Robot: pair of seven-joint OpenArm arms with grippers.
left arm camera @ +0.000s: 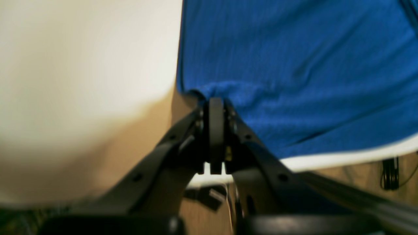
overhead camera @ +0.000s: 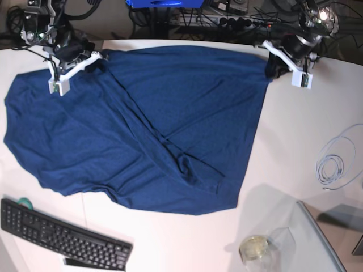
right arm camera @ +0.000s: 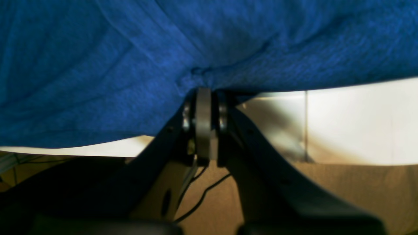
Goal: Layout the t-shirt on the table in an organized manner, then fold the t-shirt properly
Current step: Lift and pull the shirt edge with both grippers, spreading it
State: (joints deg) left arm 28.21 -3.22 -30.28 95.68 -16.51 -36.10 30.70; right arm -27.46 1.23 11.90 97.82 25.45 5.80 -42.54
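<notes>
The dark navy-blue t-shirt [overhead camera: 153, 130] lies spread over the white table [overhead camera: 295, 147], with diagonal folds and wrinkles across its middle. At the far right corner of the cloth my left gripper [overhead camera: 271, 68] is shut on the fabric; the left wrist view shows its closed jaws [left arm camera: 215, 99] pinching a bunched corner of the t-shirt [left arm camera: 294, 65]. At the far left my right gripper [overhead camera: 102, 56] is likewise shut on the shirt's back edge, and the right wrist view shows it [right arm camera: 204, 89] gripping puckered cloth [right arm camera: 130, 65] near the table's edge.
A black keyboard [overhead camera: 62, 238] lies at the front left. A glass cup [overhead camera: 255, 248] and a glass panel [overhead camera: 323, 238] stand at the front right. A coiled white cable [overhead camera: 337, 158] lies at the right. Cables and power strips run behind the table's far edge.
</notes>
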